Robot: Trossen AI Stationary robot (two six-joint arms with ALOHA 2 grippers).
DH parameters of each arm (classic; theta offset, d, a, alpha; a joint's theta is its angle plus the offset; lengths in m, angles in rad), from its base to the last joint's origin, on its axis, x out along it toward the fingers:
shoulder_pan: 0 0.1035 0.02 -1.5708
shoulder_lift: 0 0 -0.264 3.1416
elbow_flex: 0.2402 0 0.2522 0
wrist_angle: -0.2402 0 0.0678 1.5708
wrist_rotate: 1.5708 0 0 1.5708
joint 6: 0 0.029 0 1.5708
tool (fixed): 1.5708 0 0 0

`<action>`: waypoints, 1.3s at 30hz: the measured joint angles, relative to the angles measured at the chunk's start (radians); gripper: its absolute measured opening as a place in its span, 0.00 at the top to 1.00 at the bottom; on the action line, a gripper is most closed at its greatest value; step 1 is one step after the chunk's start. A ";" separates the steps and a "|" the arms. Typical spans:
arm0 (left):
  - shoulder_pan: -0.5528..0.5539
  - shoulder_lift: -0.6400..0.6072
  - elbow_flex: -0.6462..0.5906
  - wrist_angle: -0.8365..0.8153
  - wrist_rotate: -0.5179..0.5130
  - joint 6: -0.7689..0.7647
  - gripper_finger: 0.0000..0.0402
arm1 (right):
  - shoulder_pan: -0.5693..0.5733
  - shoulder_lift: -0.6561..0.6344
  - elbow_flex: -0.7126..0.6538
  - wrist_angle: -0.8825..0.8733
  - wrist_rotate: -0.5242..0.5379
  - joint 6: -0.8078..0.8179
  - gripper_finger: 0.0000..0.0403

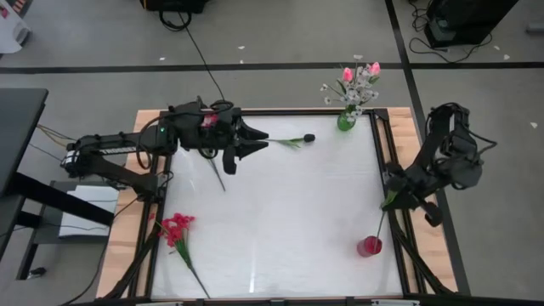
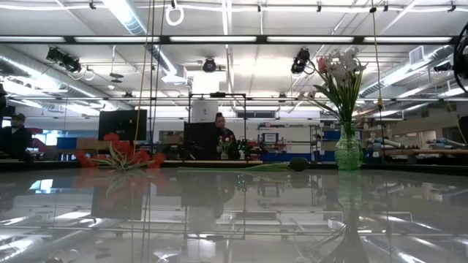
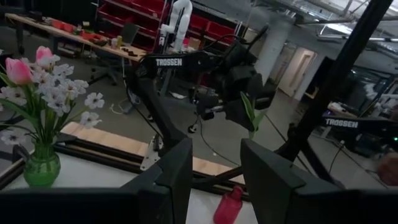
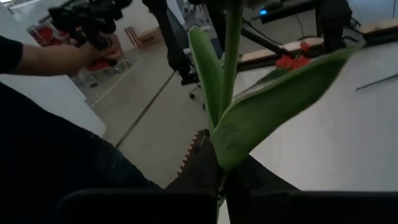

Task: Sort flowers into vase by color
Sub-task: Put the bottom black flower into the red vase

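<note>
Table (image 1: 280,212): two vases (image 1: 347,121), three loose flowers (image 1: 177,229).

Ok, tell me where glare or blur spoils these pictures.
High view: a pale sheen streaks the white table. Low view: the tabletop mirrors the ceiling lights and the green vase. Right wrist view: the leaf held in the right gripper is soft, out of focus.

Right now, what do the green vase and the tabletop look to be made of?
The green vase looks like clear tinted glass: light passes through it and stems show inside. The tabletop looks like a smooth glossy white sheet, perhaps acrylic or laminate: it mirrors the ceiling lights and the vase.
</note>
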 joint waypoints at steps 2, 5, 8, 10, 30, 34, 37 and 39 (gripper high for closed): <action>0.000 0.000 0.000 0.000 -0.001 -0.007 0.65 | 0.000 -0.022 0.000 -0.003 0.000 -0.019 0.97; 0.000 0.000 0.000 0.000 -0.007 -0.014 0.65 | 0.000 -0.048 0.000 -0.030 0.000 -0.024 0.97; -0.005 0.000 0.000 0.000 -0.013 -0.016 0.65 | 0.000 -0.063 0.000 -0.070 -0.005 -0.015 0.97; -0.005 0.000 0.000 0.000 -0.018 -0.015 0.65 | 0.000 -0.068 0.000 -0.091 -0.007 -0.014 0.97; -0.005 0.001 0.000 0.001 -0.039 -0.005 0.65 | 0.000 0.094 -0.024 -0.093 -0.138 -0.054 0.90; -0.005 0.001 0.000 0.001 -0.039 -0.005 0.65 | 0.000 0.126 -0.024 -0.079 -0.168 -0.001 0.84; -0.005 0.001 0.000 0.001 -0.039 -0.005 0.65 | 0.000 0.136 -0.024 -0.080 -0.195 0.058 0.78; -0.005 0.001 0.000 0.001 -0.039 -0.005 0.65 | 0.000 0.137 -0.024 -0.079 -0.233 0.108 0.74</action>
